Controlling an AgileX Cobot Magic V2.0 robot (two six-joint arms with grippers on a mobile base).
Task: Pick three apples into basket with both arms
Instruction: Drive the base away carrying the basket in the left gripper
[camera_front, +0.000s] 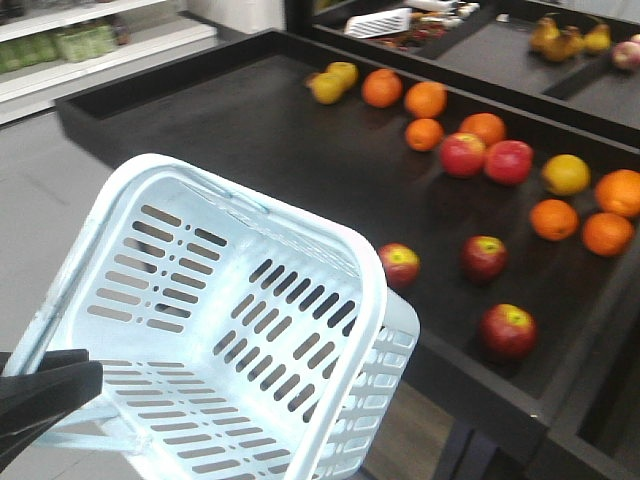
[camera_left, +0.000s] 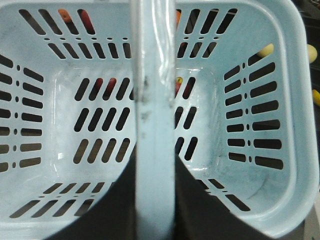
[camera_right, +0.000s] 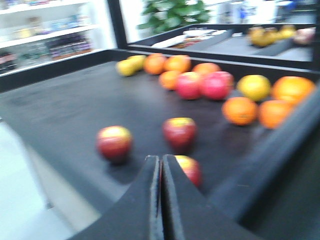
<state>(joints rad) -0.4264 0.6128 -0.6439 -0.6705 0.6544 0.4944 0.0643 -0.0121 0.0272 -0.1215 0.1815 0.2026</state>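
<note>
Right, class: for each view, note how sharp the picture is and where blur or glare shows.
Exterior front-facing: apples and basket fairly sharp, far shelves washed out. Left wrist-mounted: the handle near the lens is soft, with glare streaks. Right wrist-mounted: everything smeared by blur, except the right tool.

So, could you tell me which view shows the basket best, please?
The exterior front-facing view: it shows most of the basket, tilted and empty. The left wrist view shows only its handle and slotted inside; the right wrist view shows none of it.
</note>
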